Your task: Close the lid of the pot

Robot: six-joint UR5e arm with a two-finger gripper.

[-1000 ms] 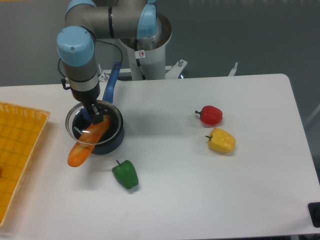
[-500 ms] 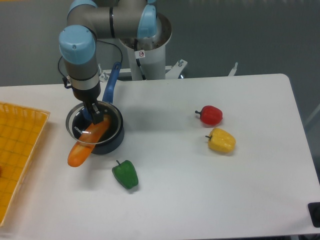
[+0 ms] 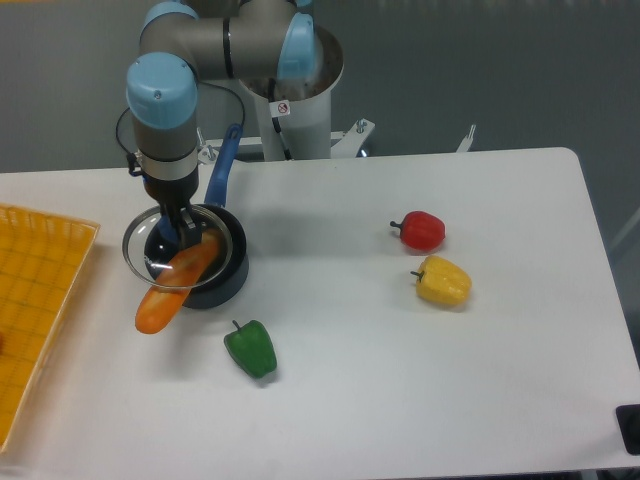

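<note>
Lid held tilted over pot by claw; carrot protruding.

The pot — a small dark saucepan, its long blue handle pointing toward the far edge — sits upright on the table. The glass lid hangs tilted over its left rim — not seated.

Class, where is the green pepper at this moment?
The green pepper lies on the white table, left of centre toward the front edge, just right of the carrot's tip, below the pot.
</note>
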